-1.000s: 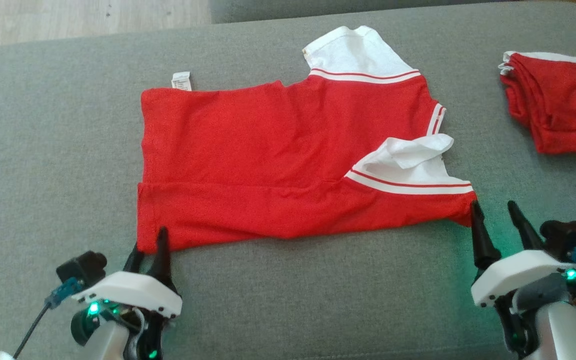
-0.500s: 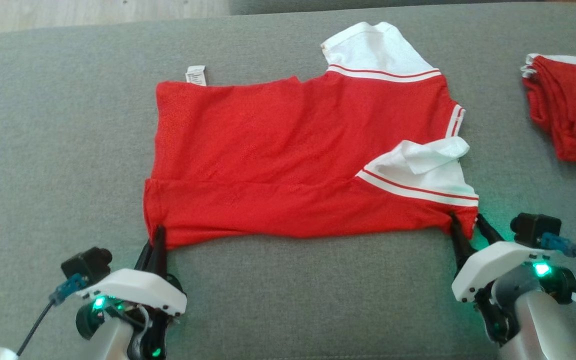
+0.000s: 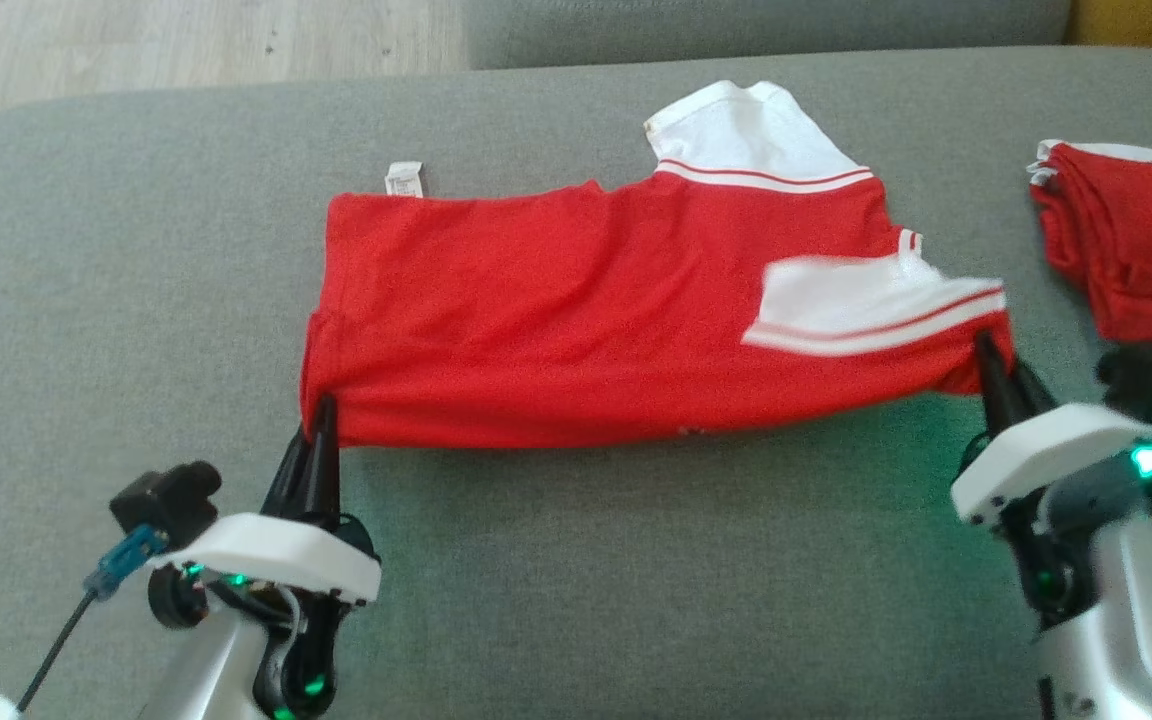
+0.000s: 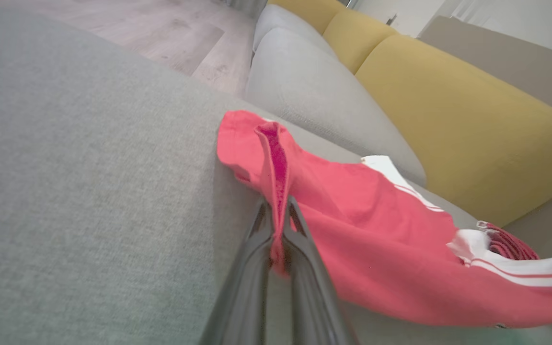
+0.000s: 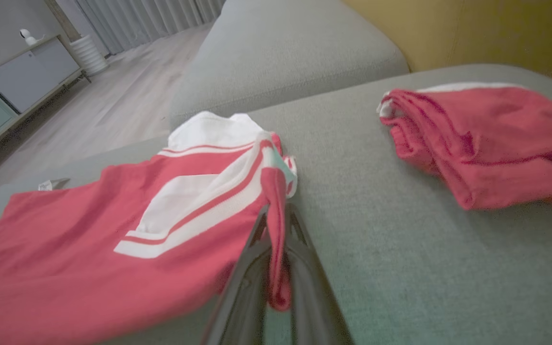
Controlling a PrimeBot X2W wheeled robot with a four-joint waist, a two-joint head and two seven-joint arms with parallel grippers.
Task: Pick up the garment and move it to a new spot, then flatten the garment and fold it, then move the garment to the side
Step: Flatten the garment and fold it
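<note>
Garment [image 3: 576, 300] lies crosswise, long axis left-right (top end toward robot's right).

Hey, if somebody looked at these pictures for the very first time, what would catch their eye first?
The red shirt with white striped sleeves stands out, spread across the middle of the grey sofa cushion. The left gripper and right gripper each pinch one of its near corners. Off to the right lies a folded red garment.
</note>
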